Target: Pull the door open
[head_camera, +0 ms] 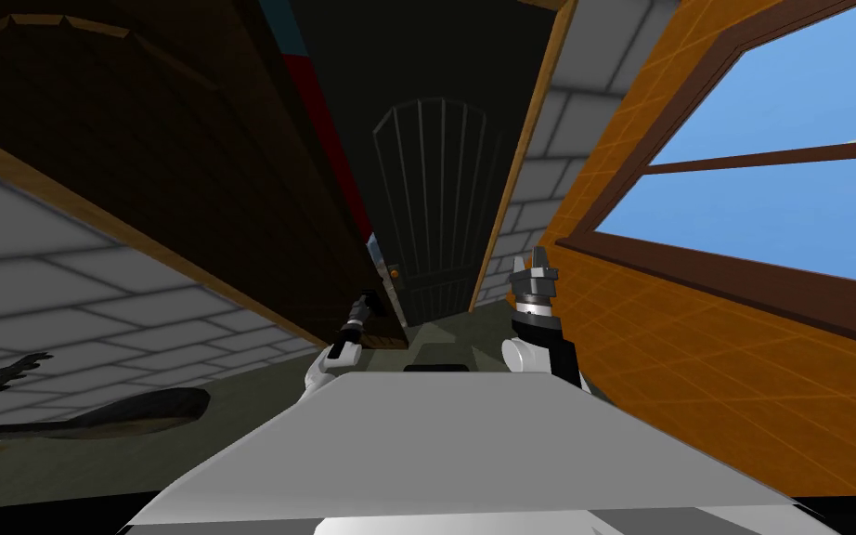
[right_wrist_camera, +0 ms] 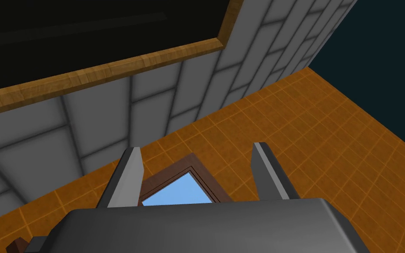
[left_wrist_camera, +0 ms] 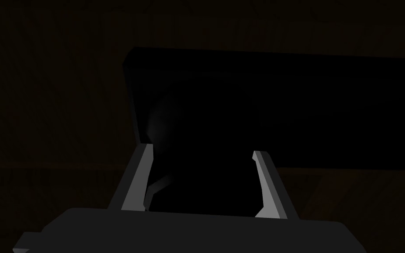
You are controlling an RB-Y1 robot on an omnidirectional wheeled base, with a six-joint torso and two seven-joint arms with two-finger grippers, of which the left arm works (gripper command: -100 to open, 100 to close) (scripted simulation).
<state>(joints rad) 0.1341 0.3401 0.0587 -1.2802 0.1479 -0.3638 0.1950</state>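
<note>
A dark brown door (head_camera: 185,186) stands swung partway in on my left, its thin edge (head_camera: 375,249) facing me. My left gripper (head_camera: 368,302) reaches up to that edge at handle height. In the left wrist view its fingers (left_wrist_camera: 141,175) stand a little narrower than open, and a dark rounded part of the door handle (left_wrist_camera: 285,110) fills the gap between them; a long dark bar runs off to one side against the dim door face. My right gripper (head_camera: 539,255) is raised beside the orange wall, open (right_wrist_camera: 197,149) and holding nothing.
A light wooden door frame (head_camera: 519,186) borders the opening, where another dark panelled door (head_camera: 431,204) shows beyond. An orange tiled wall (head_camera: 695,371) with a brown-framed window (head_camera: 770,167) is close on my right. Grey block wall lies left, and a dark flat object (head_camera: 92,418) on the floor.
</note>
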